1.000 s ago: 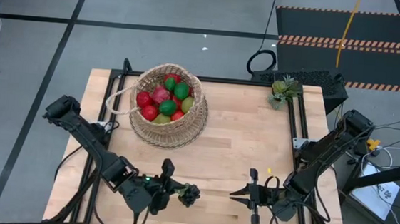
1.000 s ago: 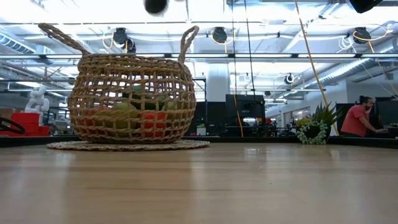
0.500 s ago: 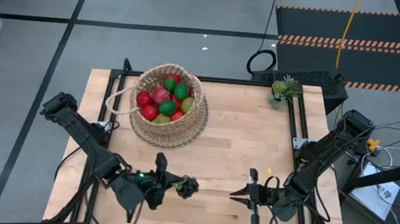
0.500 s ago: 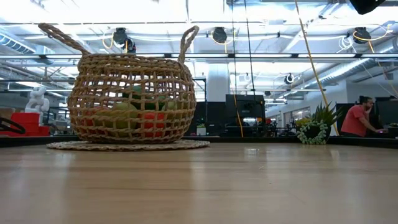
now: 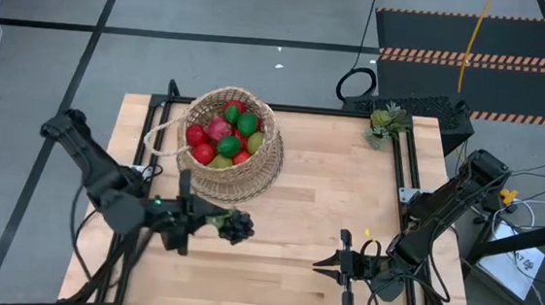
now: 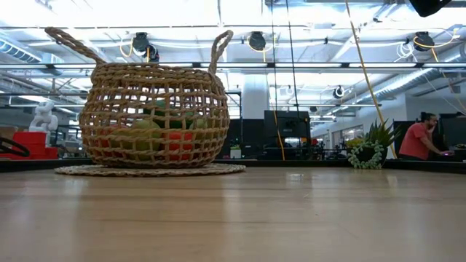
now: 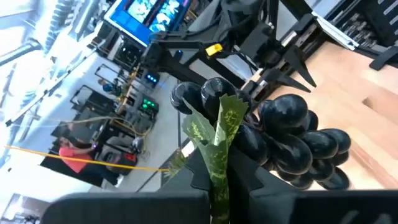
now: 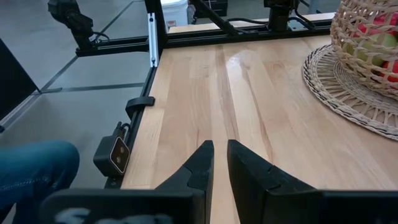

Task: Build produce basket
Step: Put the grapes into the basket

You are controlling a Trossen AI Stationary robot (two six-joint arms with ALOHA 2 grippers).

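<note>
Pinching glossy round grapes (image 5: 238,228), left hand (image 5: 211,221) nears woven wicker basket (image 5: 251,175).

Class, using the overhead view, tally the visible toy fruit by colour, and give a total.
Red fruits: 4
Pink dragon fruit: 1
Green limes: 3
Yellow-green pears: 2
Dark grape bunch: 1
Total: 11

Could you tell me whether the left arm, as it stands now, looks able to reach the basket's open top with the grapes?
Probably yes: the left gripper, shut on the grapes, hangs just beside the basket, nothing between them.
</note>
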